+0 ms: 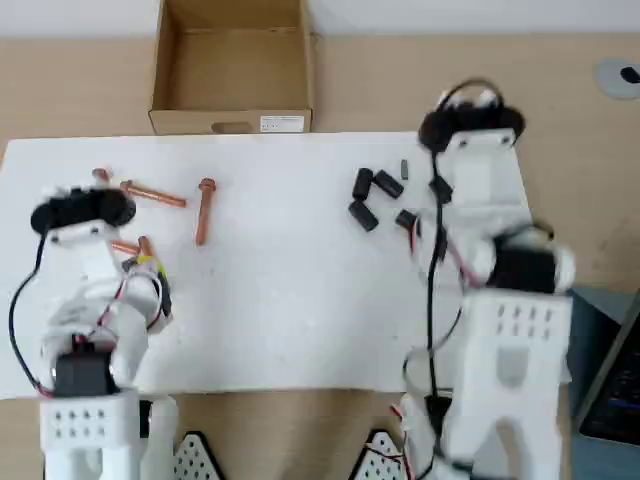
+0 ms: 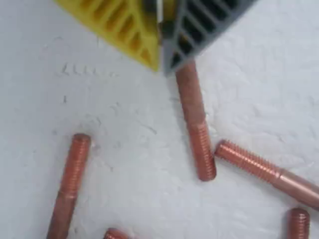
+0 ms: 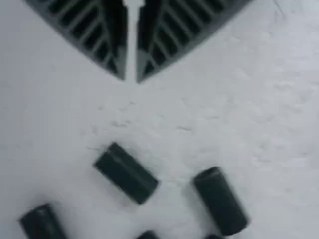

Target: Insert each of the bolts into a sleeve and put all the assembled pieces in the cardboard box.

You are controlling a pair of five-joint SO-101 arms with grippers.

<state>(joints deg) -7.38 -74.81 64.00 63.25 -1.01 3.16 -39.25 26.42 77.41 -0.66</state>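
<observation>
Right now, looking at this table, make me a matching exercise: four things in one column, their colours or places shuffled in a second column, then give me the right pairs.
Things:
1. bolts
2. sleeves
3. cardboard box
4. left claw

Descriptions:
A. black
B. one yellow finger, one grey
C. copper
D. brown, beyond the far edge of the white mat

Pairs: 1-C, 2-A, 3-D, 4-B.
</observation>
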